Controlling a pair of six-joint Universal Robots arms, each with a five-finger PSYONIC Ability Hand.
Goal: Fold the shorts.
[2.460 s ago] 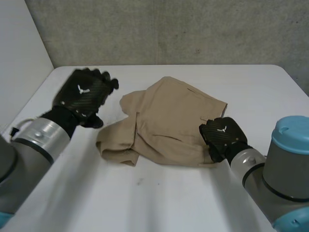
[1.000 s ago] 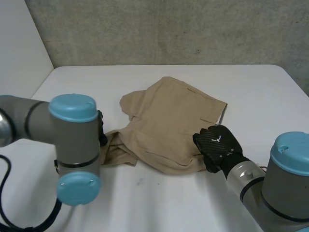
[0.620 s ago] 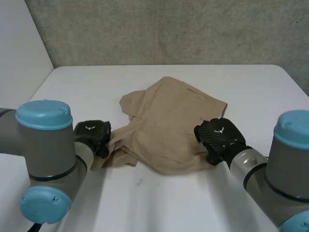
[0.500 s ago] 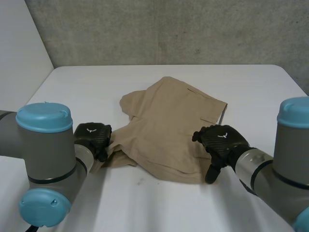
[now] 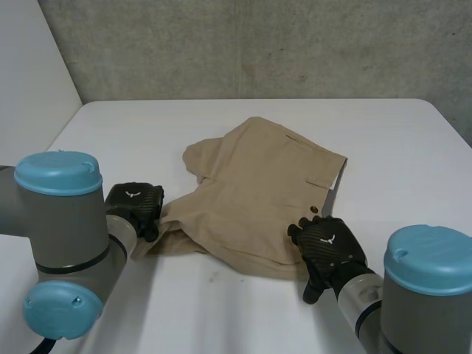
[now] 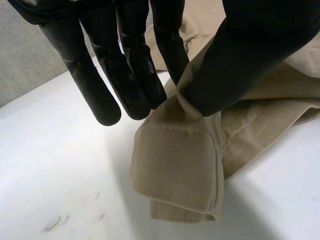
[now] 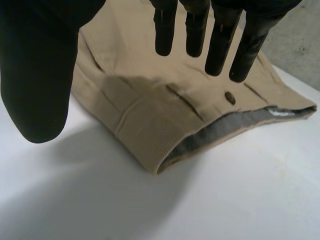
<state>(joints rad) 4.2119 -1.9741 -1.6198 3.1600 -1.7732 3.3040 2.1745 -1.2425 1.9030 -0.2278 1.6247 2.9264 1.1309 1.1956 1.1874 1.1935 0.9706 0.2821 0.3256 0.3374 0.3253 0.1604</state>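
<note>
The tan shorts (image 5: 258, 192) lie crumpled in the middle of the white table (image 5: 391, 140). My left hand (image 5: 134, 205) is at their near left corner. In the left wrist view its thumb (image 6: 240, 60) and a finger pinch a fold of the tan cloth (image 6: 180, 165), and the hemmed corner droops below the grip. My right hand (image 5: 328, 247) hovers at the shorts' near right edge. Its fingers (image 7: 220, 45) are straight and its thumb is spread apart, above the waistband corner (image 7: 150, 130) with the button and grey lining. It holds nothing.
A grey concrete wall (image 5: 258, 44) rises behind the table's far edge. My left arm's joint (image 5: 63, 221) fills the near left and my right arm's joint (image 5: 424, 295) the near right. Bare tabletop (image 5: 236, 310) lies between them.
My right hand has let go of the waistband edge, spread its fingers and drawn back toward the near side. My left hand has come down to the left corner and pinched it.
</note>
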